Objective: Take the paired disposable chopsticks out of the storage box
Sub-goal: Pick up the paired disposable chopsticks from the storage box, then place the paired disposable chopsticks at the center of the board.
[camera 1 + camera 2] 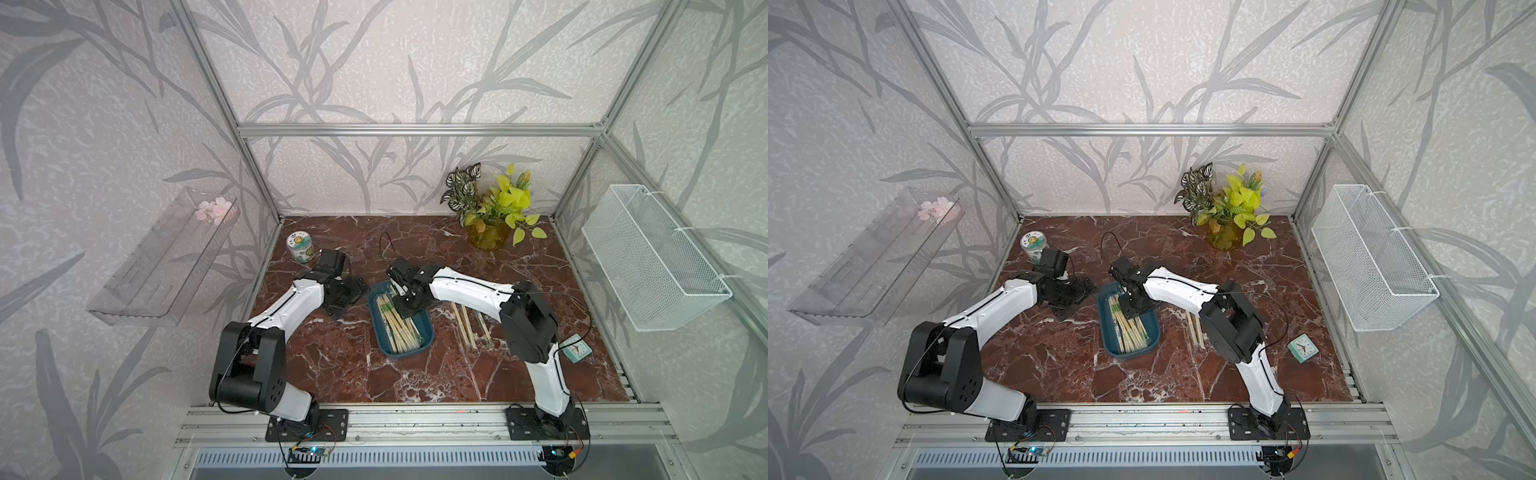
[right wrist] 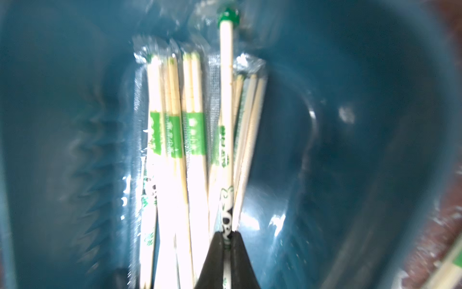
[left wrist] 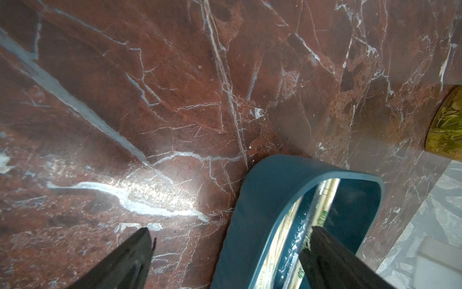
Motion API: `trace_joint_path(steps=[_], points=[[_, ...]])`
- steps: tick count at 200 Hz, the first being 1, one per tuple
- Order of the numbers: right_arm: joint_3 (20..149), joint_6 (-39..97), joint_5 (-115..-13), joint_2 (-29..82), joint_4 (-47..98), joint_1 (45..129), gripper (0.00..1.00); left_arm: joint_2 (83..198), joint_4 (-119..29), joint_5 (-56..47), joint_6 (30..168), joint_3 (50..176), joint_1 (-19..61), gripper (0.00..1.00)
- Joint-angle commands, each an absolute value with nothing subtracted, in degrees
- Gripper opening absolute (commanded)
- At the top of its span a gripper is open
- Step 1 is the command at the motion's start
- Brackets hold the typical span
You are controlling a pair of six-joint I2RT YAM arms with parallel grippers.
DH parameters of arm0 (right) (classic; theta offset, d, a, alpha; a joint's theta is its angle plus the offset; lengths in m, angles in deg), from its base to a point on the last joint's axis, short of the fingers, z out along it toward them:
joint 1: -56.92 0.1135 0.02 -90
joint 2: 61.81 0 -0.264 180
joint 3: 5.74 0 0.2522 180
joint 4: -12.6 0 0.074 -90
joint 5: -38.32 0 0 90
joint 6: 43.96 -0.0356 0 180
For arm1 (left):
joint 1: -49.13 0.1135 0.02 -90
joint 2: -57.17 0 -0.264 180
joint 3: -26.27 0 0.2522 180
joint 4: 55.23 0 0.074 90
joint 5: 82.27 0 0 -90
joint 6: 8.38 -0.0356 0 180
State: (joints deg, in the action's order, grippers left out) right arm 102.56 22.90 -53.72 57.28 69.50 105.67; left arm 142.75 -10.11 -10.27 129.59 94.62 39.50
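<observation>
Nearest, by the right edge of the marble table (image 1: 340,374): a small teal clock (image 1: 577,350); mid-table, a dark teal tray (image 1: 415,354) lying lengthwise, holding a bundle of wrapped chopsticks (image 1: 399,328) with green bands; just right of the tray, on bare marble, loose chopsticks (image 1: 465,328), partly hidden behind the right arm (image 1: 469,289); over the tray's far end, the right gripper (image 2: 228,235), pinched tight on a thin white stick (image 2: 226,100) with a green tip, among the bundle; left of that far end, the left gripper (image 3: 231,229), spread wide and holding nothing, one finger (image 3: 332,257) close by the tray's rim; farther back, a can (image 1: 300,247) at left and a potted plant (image 1: 490,208) at right.
</observation>
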Motion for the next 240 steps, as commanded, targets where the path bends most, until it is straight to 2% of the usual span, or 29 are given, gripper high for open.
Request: trace_joint_path(steps=[1, 48, 112, 174, 240], points=[[101.05, 21.11, -55.81, 53.92, 68.95, 104.09, 0.06, 142.99, -10.26, -10.56, 128.91, 94.35, 39.81, 0.99], [97.51, 18.11, -61.09, 50.94, 64.43, 101.63, 0.03, 143.30, -10.55, -10.73, 128.90, 94.59, 39.81, 0.99], [94.06, 16.33, -62.62, 44.13, 62.53, 97.55, 0.03, 143.80, -10.71, -11.28, 128.90, 95.17, 39.64, 0.99], [87.44, 19.51, -58.58, 38.44, 63.09, 91.36, 0.04, 144.26, -10.22, -11.23, 129.10, 96.10, 38.28, 0.99], [80.48, 24.86, -52.21, 40.89, 62.95, 90.58, 0.04, 145.13, -10.27, -10.55, 130.13, 96.97, 35.56, 0.99]])
